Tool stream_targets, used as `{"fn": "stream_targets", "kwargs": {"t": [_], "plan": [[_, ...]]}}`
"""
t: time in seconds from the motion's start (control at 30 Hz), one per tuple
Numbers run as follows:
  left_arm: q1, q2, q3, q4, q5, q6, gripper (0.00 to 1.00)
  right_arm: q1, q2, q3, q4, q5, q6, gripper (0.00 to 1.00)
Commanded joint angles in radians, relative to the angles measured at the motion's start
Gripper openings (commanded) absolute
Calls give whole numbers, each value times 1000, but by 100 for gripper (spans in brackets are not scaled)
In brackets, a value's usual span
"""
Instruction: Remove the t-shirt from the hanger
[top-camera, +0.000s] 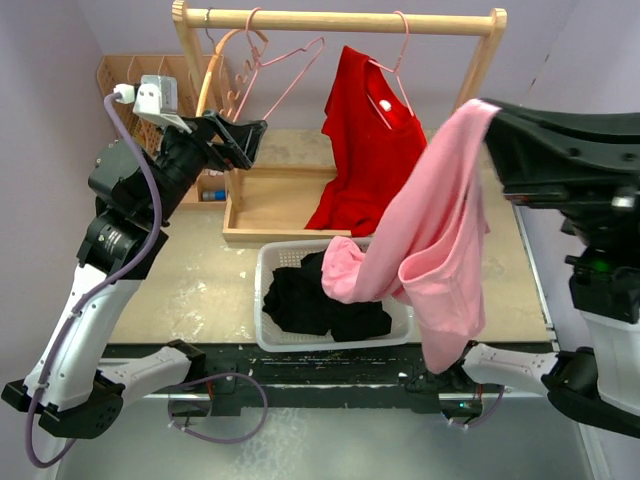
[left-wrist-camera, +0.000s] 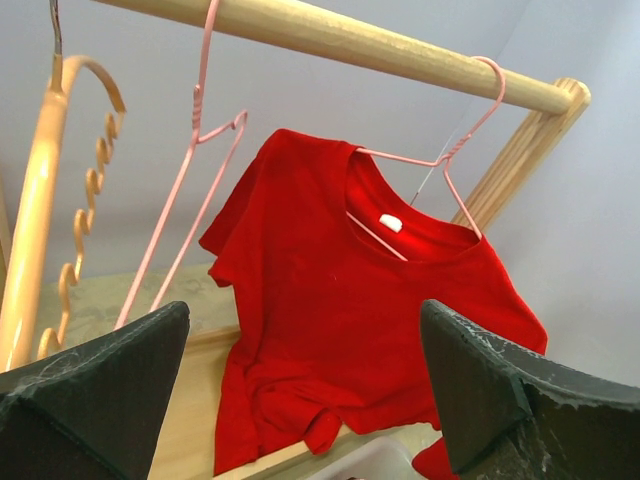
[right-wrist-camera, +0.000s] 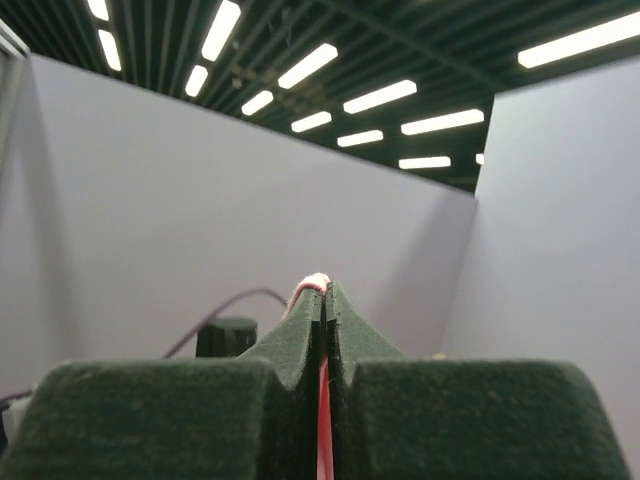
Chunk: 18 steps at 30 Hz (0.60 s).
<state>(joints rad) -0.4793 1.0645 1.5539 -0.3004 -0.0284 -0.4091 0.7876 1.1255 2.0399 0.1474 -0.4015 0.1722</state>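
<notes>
A pink t-shirt (top-camera: 440, 230) hangs free of any hanger, pinched at its top edge by my right gripper (top-camera: 490, 105), which is raised high at the right. In the right wrist view that gripper (right-wrist-camera: 323, 300) is shut, with pink cloth (right-wrist-camera: 316, 282) showing at the fingertips. The shirt's lower end droops over the white basket (top-camera: 262, 300). A red t-shirt (top-camera: 360, 150) (left-wrist-camera: 350, 320) hangs on a pink wire hanger (top-camera: 400, 70) (left-wrist-camera: 450, 150) on the wooden rail (top-camera: 340, 18). My left gripper (top-camera: 245, 140) (left-wrist-camera: 305, 310) is open and empty, left of the red shirt and facing it.
An empty pink hanger (top-camera: 285, 80) (left-wrist-camera: 195, 150) and an orange wooden hanger (top-camera: 210, 80) (left-wrist-camera: 40, 200) hang at the rail's left end. Black clothes (top-camera: 310, 300) lie in the basket. A shallow wooden tray (top-camera: 270, 205) sits under the rack.
</notes>
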Motion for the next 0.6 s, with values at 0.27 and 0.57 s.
{"fn": "stream_targets", "kwargs": {"t": [0.27,0.57], "plan": [[-4,-41,-85,52,47,-23,99,4,37,-323,18,57,40,0],[-4,-126,-137,58,-5,-7,99,5,98,-488,58,-39,131,0]]}}
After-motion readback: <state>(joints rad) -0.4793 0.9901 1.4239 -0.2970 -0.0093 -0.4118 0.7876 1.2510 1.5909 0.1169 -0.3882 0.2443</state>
